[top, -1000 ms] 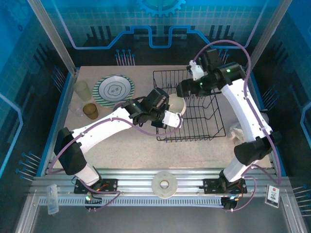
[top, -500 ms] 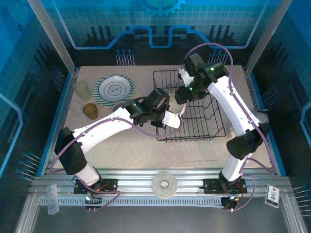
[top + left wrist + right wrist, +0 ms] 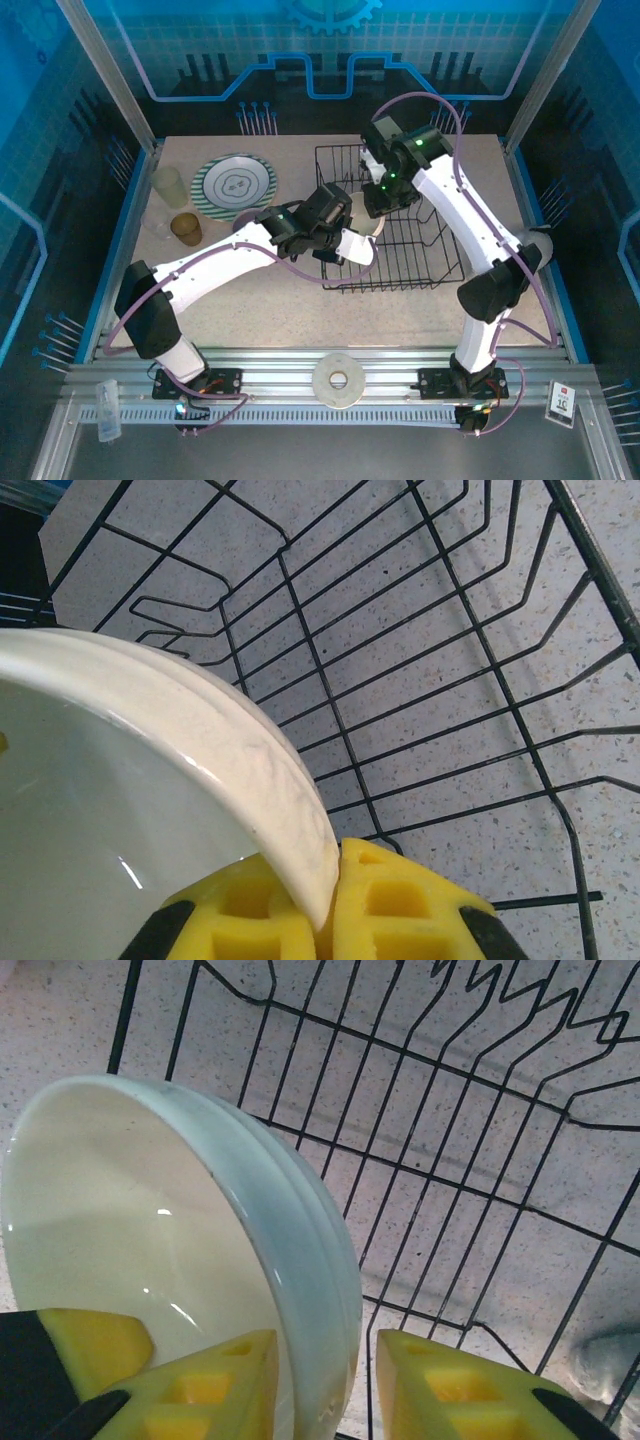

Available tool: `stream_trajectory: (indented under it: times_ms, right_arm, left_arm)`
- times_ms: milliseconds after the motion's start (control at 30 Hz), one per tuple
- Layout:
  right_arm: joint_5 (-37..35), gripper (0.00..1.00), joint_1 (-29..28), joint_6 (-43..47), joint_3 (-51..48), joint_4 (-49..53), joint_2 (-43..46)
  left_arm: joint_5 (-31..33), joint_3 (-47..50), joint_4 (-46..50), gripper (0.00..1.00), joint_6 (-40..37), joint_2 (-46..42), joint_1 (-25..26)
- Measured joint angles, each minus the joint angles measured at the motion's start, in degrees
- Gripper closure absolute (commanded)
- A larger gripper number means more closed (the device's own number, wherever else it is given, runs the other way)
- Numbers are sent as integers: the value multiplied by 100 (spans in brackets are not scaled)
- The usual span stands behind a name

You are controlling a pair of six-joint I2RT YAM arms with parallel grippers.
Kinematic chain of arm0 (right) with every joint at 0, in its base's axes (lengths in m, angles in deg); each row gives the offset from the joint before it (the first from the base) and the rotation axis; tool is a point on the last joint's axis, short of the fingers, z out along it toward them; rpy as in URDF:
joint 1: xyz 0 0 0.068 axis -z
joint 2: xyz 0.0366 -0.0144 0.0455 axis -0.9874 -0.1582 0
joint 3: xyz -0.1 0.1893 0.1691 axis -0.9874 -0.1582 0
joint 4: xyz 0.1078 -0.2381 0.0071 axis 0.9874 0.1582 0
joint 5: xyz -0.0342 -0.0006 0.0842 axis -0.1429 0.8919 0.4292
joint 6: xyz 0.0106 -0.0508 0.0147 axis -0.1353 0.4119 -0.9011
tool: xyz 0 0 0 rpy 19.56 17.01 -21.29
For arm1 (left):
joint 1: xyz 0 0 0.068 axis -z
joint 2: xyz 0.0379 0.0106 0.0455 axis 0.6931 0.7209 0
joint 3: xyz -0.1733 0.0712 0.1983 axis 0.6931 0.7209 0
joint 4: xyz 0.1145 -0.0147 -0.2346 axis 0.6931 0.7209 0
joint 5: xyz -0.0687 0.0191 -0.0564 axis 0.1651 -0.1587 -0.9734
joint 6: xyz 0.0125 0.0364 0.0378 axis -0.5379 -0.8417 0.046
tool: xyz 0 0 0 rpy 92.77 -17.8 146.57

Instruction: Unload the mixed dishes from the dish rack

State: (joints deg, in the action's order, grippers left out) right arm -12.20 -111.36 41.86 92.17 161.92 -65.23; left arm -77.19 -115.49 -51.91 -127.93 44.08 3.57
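The cream bowl [image 3: 373, 226] is held tilted above the black wire dish rack [image 3: 430, 250], at its left side. My left gripper [image 3: 350, 228] is shut on the bowl's rim; in the left wrist view the yellow fingertips [image 3: 330, 900] pinch the bowl [image 3: 120, 780] above the rack wires [image 3: 480, 680]. My right gripper [image 3: 378, 207] hangs over the same bowl [image 3: 130, 1210]. Its jaws [image 3: 325, 1380] straddle the rim, one finger inside against the wall, the other with a small gap outside.
A green-and-white striped plate [image 3: 237, 183], a pale tumbler [image 3: 170, 185] and a small brown cup [image 3: 186, 228] sit on the table left of the rack. A white ring disc [image 3: 338, 380] lies on the front rail. Rack prongs [image 3: 450, 1190] rise beyond the bowl.
My right arm has come down and turned onto the bowl, and its jaws have narrowed around the rim. The left gripper has kept its hold on the bowl.
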Motion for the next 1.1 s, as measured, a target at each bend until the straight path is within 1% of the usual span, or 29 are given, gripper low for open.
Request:
stream_trajectory:
  times_ms: [200,267,467,500,533,567,633,667,733,767,900,1100]
  right_arm:
    - [-168,91,-59,-87,118,48,-122]
    - [-273,100,-63,-105,122,52,-151]
    - [-354,100,-63,-105,125,50,-221]
    - [-356,100,-63,-105,125,50,-221]
    - [-361,100,-63,-105,125,50,-221]
    - [-374,100,-63,-105,125,50,-221]
    - [-341,100,-57,-85,125,61,-221]
    - [-313,100,-61,-81,125,81,-221]
    - [-286,100,-61,-72,125,96,-221]
    - [-286,100,-59,-63,122,92,-221]
    - [-262,100,55,-59,118,57,-210]
    - [-157,100,269,-66,-120,-122,-42]
  left_arm:
    - [83,22,-61,100,-26,7,20]
    - [116,22,-122,100,-26,7,42]
    - [162,22,-155,100,-26,13,52]
    - [162,22,-157,95,-26,17,55]
    - [164,22,-164,85,-26,20,57]
    - [177,22,-173,71,-28,22,59]
    - [199,20,-295,36,-22,22,74]
    - [205,20,-407,23,-17,22,81]
    - [221,20,-557,5,2,24,85]
    - [223,20,-640,1,24,24,87]
    - [258,28,-756,1,205,57,144]
    - [83,28,-946,1,870,50,243]
